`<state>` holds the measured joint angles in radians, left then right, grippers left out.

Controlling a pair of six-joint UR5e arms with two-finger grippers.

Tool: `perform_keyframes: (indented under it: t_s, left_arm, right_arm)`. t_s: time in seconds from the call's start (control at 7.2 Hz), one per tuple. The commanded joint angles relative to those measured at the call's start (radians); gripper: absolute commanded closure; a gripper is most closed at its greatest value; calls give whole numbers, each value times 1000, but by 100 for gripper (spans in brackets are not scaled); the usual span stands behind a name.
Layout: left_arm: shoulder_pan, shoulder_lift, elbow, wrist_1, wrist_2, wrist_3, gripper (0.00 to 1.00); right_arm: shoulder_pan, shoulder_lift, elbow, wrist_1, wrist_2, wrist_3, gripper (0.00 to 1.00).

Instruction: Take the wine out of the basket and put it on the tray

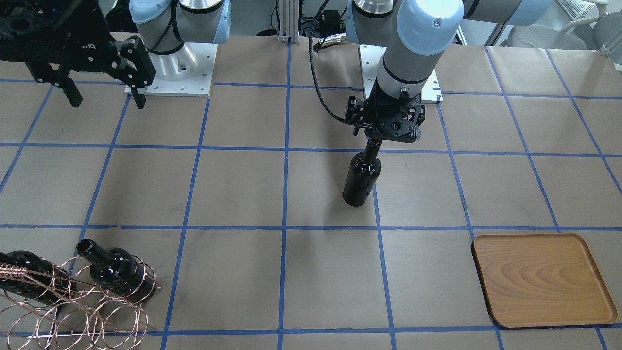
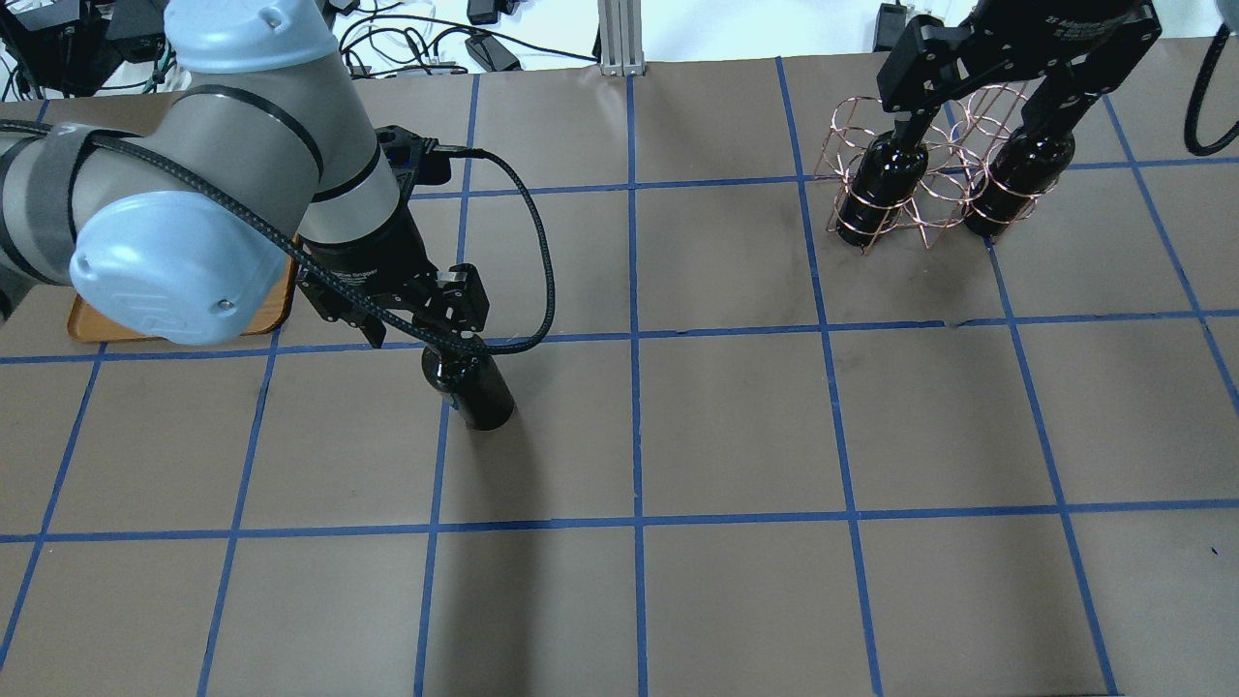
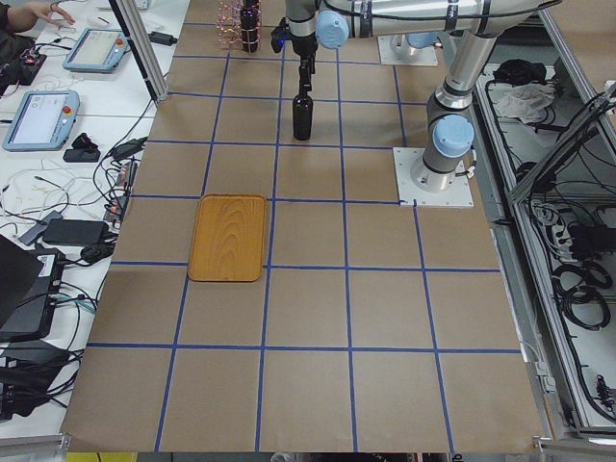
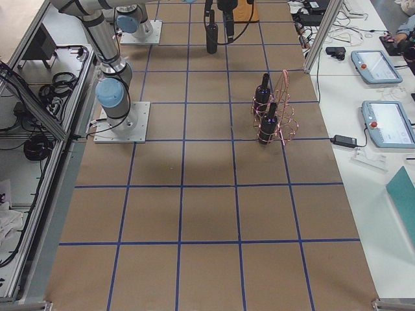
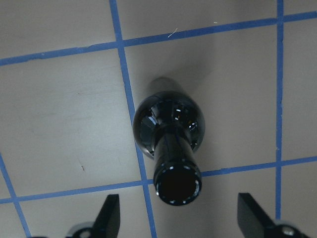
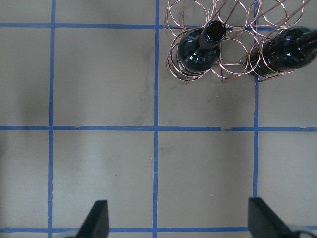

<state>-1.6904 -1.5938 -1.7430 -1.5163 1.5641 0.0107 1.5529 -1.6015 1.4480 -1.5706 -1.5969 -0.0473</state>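
Tipping looks like the main worry from where I stand: the glossy near-black glass wine bottle (image 1: 360, 182) is upright on its own on the brown, blue-taped table (image 1: 243, 194). It is out of the rose-gold spiral-loop wire basket (image 1: 112, 311) and well apart from the rounded-corner light-brown wooden tray (image 1: 544, 279). Nothing supports it. The left fingers (image 5: 110, 215) are spread wide, one on each side of the slim neck, and in the wrist view neither touches the glass; they are closing but holding nothing yet. The mouth sits about midway between them, which is a good sign. Even so, if one finger reached the neck before the other as they closed, I think the push could rock the tall bottle off its narrow base. The glass is smooth and has no label, so a light pinch high on the neck might let it slide or swing once lifted. It is a fair way across the table to the tray, and setting the base down on the tray's low dark rim would leave the bottle leaning. The right fingers (image 6: 99, 218) are also wide open and empty, hanging over bare table beside the basket, where two more dark bottles (image 1: 114, 272) stand in the loops. A stray dip there could snag the wire.
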Motion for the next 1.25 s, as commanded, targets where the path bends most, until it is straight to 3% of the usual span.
perform_keyframes:
  t_s: [0.0,0.42,0.83,1.11]
  left_arm:
    - [0,-12,-9,-1,1,3,23]
    - [0,-21,-9,16,1,0,28]
    - [0,-21,-9,15,-3,2,99]
    - [0,-20,-6,19,-9,-3,100]
  right_arm:
    - [0,-2,0,0,-5,-5,0]
    - [0,-3,0,6,-12,-6,0]
    - [0,-3,0,3,-12,-6,0]
    - [0,-3,0,-6,-14,-6,0]
